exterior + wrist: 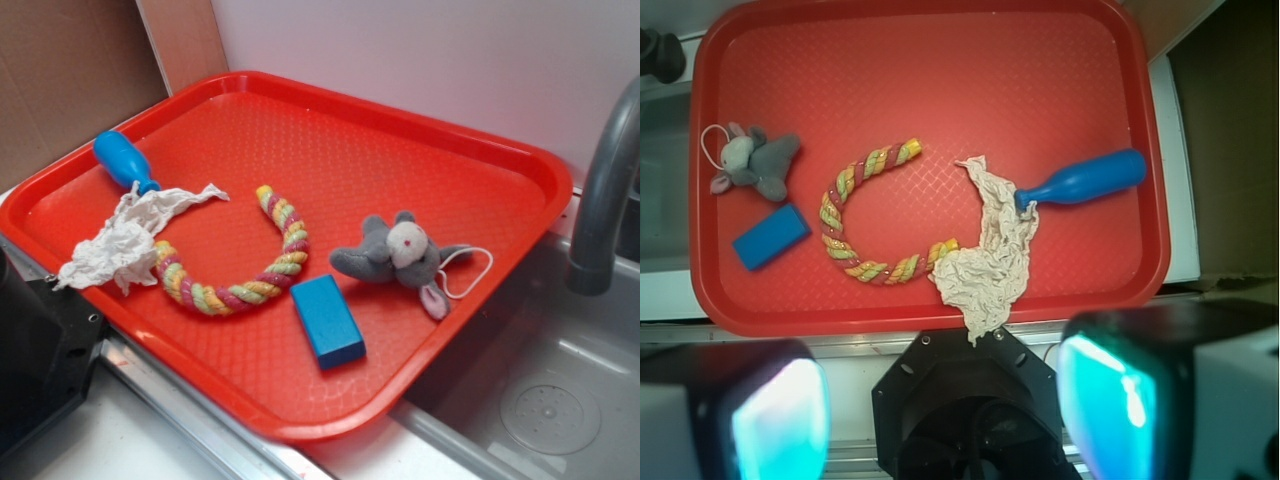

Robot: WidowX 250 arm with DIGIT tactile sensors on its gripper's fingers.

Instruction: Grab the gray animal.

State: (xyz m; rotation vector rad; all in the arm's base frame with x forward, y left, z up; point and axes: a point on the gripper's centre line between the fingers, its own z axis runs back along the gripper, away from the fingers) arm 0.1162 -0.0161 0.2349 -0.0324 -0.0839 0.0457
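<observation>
The gray animal (395, 255) is a small plush mouse with a whitish face and a thin white string loop. It lies on its side near the right edge of the red tray (400, 140). In the wrist view the gray animal (755, 160) is at the tray's (1020, 80) left end, far above and to the left of my gripper (945, 410). The gripper hangs high over the near edge, outside the tray. It is open, with its teal pads (780, 420) wide apart and nothing between them. The exterior view does not show the gripper.
A blue block (328, 320) lies just in front of the mouse. A multicoloured braided rope (250, 280) curves mid-tray, a white rag (120, 240) overlaps its end, and a blue toy bowling pin lies behind. A grey faucet (600, 190) and sink (540, 380) are right; the black robot base (40, 350) is left.
</observation>
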